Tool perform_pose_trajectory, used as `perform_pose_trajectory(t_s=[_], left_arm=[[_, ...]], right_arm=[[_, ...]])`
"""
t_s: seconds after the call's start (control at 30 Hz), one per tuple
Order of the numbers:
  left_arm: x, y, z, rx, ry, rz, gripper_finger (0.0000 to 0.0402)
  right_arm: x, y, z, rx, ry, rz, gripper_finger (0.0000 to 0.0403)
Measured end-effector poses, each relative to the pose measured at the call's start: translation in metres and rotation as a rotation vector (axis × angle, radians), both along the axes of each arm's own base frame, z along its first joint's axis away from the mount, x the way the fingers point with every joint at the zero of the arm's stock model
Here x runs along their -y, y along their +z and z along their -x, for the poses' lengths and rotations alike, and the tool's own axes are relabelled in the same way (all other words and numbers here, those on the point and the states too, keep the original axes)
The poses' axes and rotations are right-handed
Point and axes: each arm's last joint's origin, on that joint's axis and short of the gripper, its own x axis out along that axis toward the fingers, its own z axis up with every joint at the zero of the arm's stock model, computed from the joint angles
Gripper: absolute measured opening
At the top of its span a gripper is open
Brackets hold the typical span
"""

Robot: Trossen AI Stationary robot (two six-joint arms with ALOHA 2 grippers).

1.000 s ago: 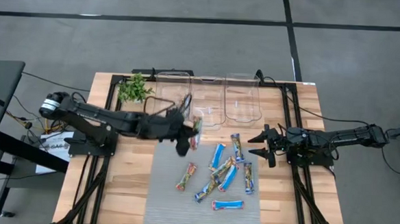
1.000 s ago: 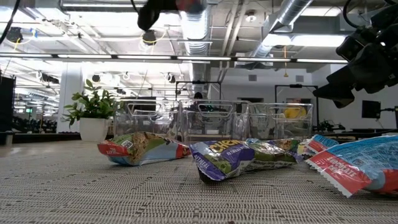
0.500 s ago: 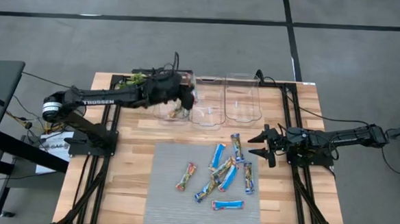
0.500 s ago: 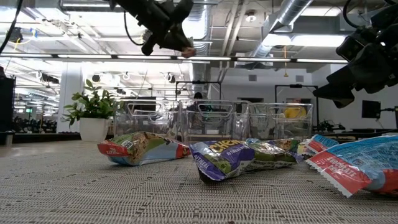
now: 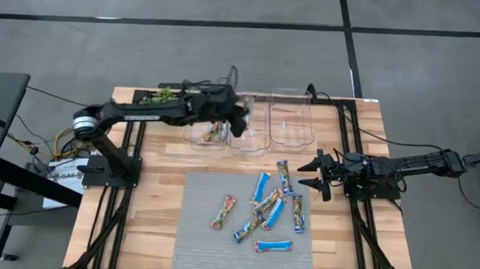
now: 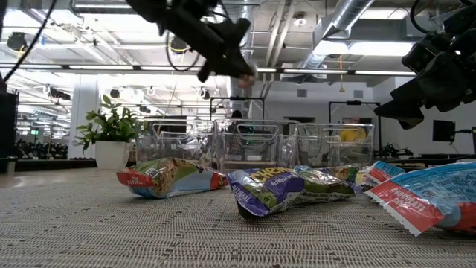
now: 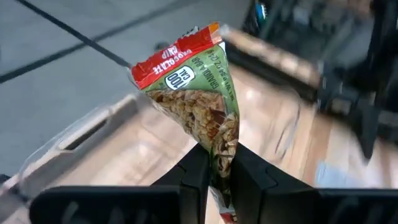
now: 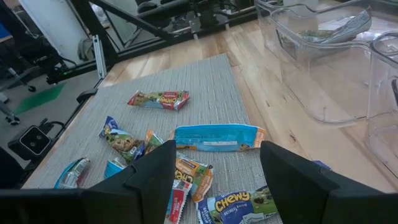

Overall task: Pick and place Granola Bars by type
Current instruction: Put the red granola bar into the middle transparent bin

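Note:
My left gripper (image 5: 242, 122) is high above the clear bins at the table's far edge, about over the middle bin (image 5: 248, 133). It is shut on a green-and-red granola bar (image 7: 199, 99). Several more granola bars (image 5: 262, 208), blue-and-white and multicoloured, lie flat on the grey mat (image 5: 198, 231). One multicoloured bar (image 5: 215, 133) lies in the left bin (image 5: 195, 136). My right gripper (image 5: 313, 175) waits open at the mat's right edge, nothing between its fingers (image 8: 149, 180). My left gripper pinches the bar's flat faces between its two fingers, close to one end (image 7: 219, 163). The fingers lie along the bar. A short stub shows behind the fingers, and the rest sticks out ahead with the red end (image 7: 171, 59) farthest. The bar is lifted clear, above the bins.
Three clear bins stand in a row at the far edge; the right one (image 5: 290, 125) holds no bar that I can see. A potted green plant stands at the far left, partly under my left arm. Bare wood (image 5: 159, 192) flanks the mat.
My left gripper has carried the bar from above the mat's far left corner toward the far edge, then toward the right, from over the left bin to the middle bin. It stays shut on the bar. My right arm has kept still.

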Motion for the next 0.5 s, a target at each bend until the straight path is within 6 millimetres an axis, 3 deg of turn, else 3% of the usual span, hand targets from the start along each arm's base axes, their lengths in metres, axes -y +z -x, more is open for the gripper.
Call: perform_pose_trajectory(t_s=[0.2,0.5], left_arm=[[-0.007,-0.016,-0.031,-0.269,-0.146,-0.096,0.0043],[-0.009,-0.038,-0.051,-0.479,-0.256,-0.154,0.0068]], right_arm=[[0.000,0.000,0.000,0.000,0.000,0.000,0.0225],[0.000,0.000,0.000,0.000,0.000,0.000,0.0225]])
